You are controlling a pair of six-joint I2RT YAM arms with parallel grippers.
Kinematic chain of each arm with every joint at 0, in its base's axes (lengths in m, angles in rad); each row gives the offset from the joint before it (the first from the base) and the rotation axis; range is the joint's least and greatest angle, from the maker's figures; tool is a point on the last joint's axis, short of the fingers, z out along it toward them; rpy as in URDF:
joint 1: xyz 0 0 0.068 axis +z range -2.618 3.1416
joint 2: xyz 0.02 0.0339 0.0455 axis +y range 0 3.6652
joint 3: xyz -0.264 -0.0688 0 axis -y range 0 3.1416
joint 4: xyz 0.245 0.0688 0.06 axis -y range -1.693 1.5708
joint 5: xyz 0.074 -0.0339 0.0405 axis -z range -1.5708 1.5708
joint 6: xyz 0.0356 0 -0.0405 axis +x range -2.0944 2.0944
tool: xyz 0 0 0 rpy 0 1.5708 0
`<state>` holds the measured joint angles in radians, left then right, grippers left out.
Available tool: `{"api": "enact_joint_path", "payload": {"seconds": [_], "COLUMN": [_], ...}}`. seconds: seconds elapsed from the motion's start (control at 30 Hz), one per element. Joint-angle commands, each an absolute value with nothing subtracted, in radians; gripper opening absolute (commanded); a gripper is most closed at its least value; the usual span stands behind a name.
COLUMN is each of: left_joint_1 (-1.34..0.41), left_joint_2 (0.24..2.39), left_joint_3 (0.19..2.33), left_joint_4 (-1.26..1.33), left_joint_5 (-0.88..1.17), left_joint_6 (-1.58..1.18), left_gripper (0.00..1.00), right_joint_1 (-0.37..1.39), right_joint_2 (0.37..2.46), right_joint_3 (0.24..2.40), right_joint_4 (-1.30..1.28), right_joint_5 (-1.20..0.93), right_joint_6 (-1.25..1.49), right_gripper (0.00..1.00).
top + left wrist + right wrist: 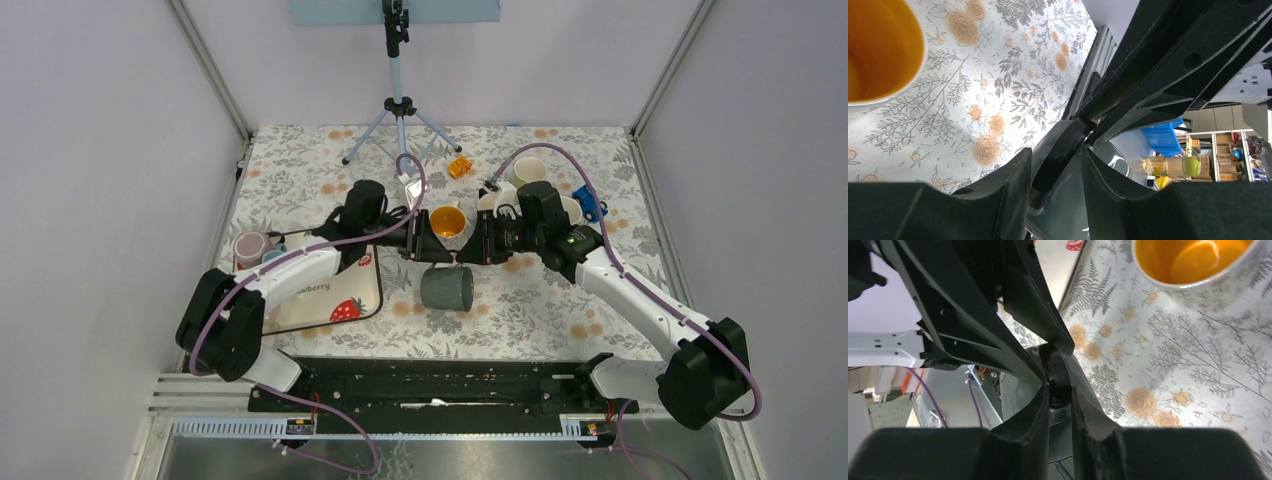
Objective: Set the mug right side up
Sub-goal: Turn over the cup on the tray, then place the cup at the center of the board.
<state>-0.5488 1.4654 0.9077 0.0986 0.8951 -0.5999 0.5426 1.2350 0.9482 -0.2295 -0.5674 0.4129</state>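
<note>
Your right claw [1060, 395] is pinched tight on the handle [1055, 370] of the grey mug [447, 288], which is tipped sideways over the tabletop [560, 300], just in front of the upright orange-lined mug [447, 221]. Your left claw [1055, 160] stands slightly parted around that handle.

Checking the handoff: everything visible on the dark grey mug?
The dark grey mug is a glossy, ceramic-looking cylinder, side-on mid-table, nearer the bases than the orange-lined mug. The right gripper pinches a dark part on its far side, probably the handle; the left gripper stands loosely open around the same part. Whether it touches the floral cloth is unclear.
</note>
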Motion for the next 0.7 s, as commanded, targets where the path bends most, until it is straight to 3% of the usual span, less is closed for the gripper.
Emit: {"api": "enact_joint_path", "payload": {"seconds": [0.0,0.67], "left_joint_1": [-0.563,-0.684], "left_joint_2": [1.489,1.628], "left_joint_3": [0.917,0.920], "left_joint_4": [0.115,0.223], "left_joint_5": [0.817,0.703], "left_joint_6": [-0.569,-0.644], "left_gripper": [0.48,0.48], "right_joint_1": [0.550,0.556], "right_joint_2": [1.187,1.198], "right_joint_3": [0.963,1.011], "right_joint_4": [-0.254,-0.545], "right_joint_5": [-0.505,-0.268], "right_joint_6": [0.401,0.360], "right_gripper": [0.00,0.00]}}
